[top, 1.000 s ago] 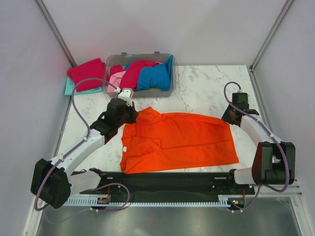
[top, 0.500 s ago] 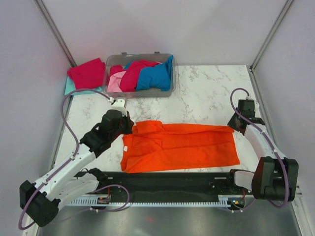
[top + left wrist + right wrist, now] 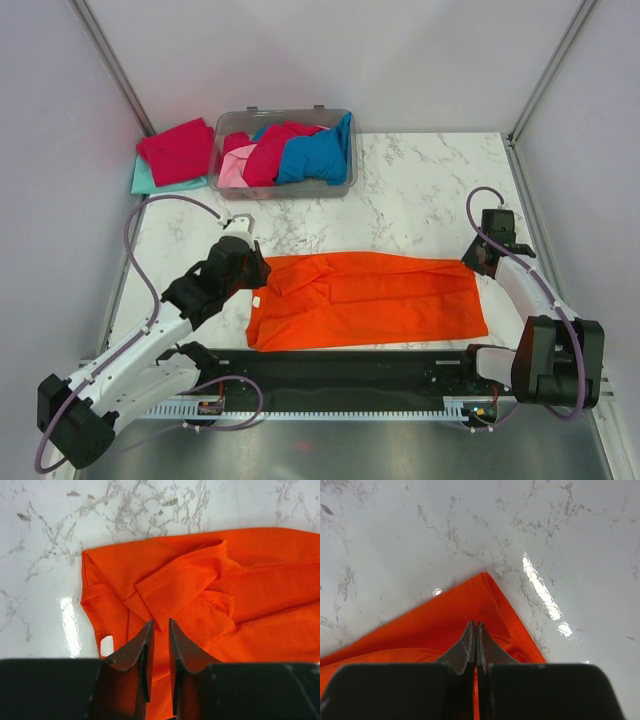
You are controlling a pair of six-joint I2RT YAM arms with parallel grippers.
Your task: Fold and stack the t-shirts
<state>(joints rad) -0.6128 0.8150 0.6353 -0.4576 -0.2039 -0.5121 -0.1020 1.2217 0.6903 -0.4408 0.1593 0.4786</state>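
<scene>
Lying folded lengthwise along the near edge of the marble tabletop (image 3: 420,190), the orange t-shirt (image 3: 370,300) has the left gripper (image 3: 160,622) over its left end, fingers a narrow slit apart, while the right gripper (image 3: 475,624) pinches its far corner by the right edge, fingers pressed together.

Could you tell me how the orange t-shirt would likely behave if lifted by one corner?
Probably floppy: the orange t-shirt lies creased and folded over itself. Likely light, thin cloth, so it should drape and may unfold.
</scene>
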